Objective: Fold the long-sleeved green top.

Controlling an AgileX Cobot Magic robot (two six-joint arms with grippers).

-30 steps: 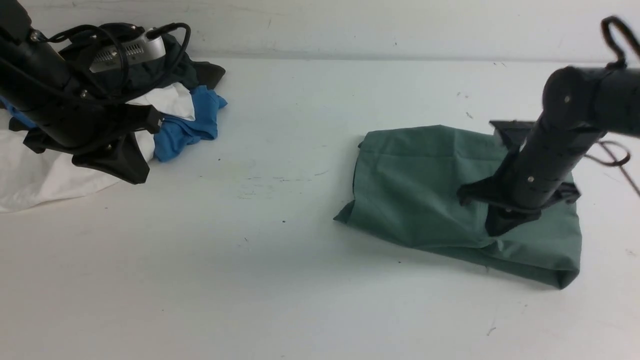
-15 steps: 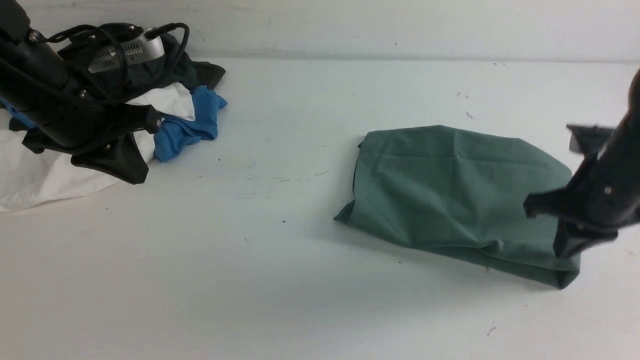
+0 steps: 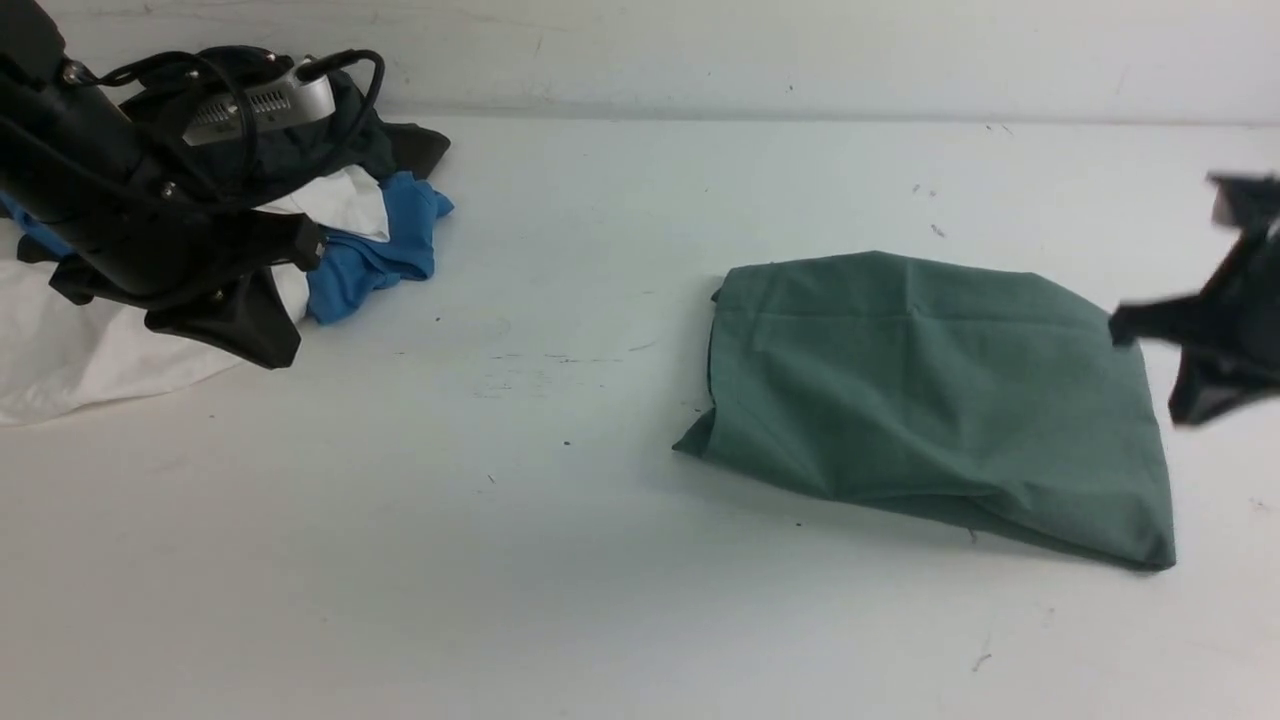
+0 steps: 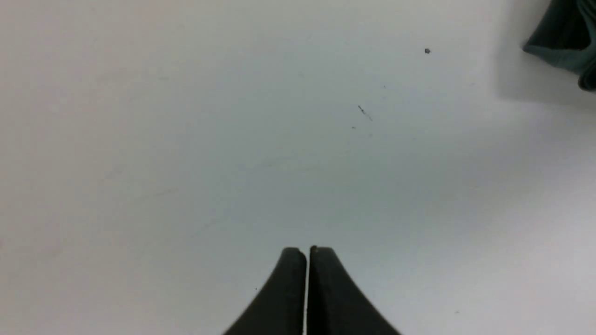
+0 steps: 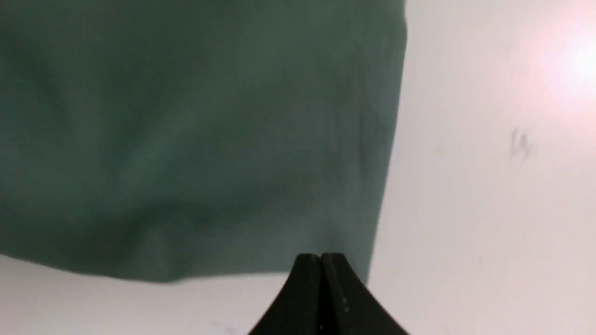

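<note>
I see the green top (image 3: 930,400) folded flat on the table (image 3: 560,560); my left gripper (image 4: 307,253) and right gripper (image 5: 321,258) both clenched, empty, off it.

A dull sage-green top (image 3: 930,395) is lying folded into a rough rectangle on the white table, toward three o'clock in the front view. Soft creases are running across it; its four o'clock corner is lying flat.
</note>
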